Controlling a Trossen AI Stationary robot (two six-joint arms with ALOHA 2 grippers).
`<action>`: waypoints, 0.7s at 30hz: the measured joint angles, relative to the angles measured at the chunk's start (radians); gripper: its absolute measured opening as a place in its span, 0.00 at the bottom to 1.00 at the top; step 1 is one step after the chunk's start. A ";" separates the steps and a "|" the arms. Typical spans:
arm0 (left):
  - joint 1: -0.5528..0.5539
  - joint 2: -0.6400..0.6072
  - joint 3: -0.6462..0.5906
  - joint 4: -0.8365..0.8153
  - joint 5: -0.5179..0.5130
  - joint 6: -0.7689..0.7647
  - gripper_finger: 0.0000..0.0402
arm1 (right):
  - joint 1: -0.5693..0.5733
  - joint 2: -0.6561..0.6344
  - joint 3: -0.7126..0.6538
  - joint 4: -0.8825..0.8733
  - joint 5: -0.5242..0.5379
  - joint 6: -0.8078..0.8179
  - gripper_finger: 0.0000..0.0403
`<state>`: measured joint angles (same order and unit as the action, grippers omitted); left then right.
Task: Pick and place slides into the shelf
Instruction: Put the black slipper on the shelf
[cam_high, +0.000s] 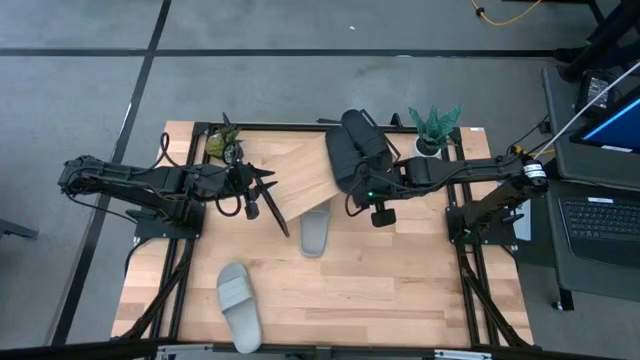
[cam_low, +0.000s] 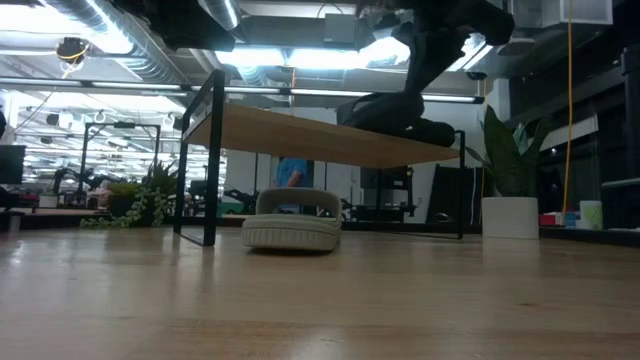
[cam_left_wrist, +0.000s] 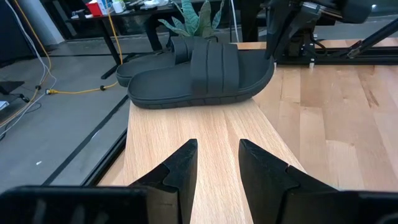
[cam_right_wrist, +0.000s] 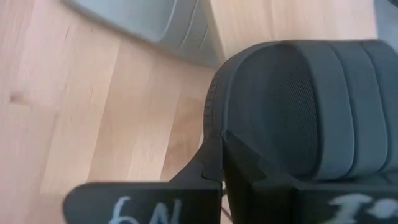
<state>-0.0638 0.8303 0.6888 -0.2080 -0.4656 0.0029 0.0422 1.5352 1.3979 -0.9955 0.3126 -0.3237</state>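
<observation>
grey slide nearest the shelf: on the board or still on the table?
On the table. The grey slide rests flat on the tabletop, partly under the shelf; the high view shows it poking out below the board's edge.

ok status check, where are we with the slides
Right gripper shut on a black slide at the shelf. Left gripper open, empty, at the shelf's other end. Two grey slides on the table; one partly under the shelf.

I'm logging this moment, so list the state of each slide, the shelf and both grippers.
Black slides: both lying on the shelf.
Grey slide: partly under the shelf.
Second grey slide: on the table.
Shelf: standing on its legs.
Left gripper: open, empty.
Right gripper: shut on a black slide.
</observation>
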 joint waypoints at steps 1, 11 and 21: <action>0.000 0.000 0.000 0.000 0.000 0.000 0.27 | 0.000 0.000 0.000 0.009 0.000 0.000 0.00; 0.000 0.000 0.000 0.000 0.000 0.000 0.27 | -0.006 0.000 0.000 0.011 -0.006 0.001 0.00; 0.000 0.000 0.000 0.000 0.000 0.000 0.27 | -0.008 0.000 0.000 -0.019 -0.054 0.008 0.00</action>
<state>-0.0639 0.8307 0.6888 -0.2078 -0.4656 0.0029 0.0338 1.5356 1.3979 -1.0143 0.2588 -0.3156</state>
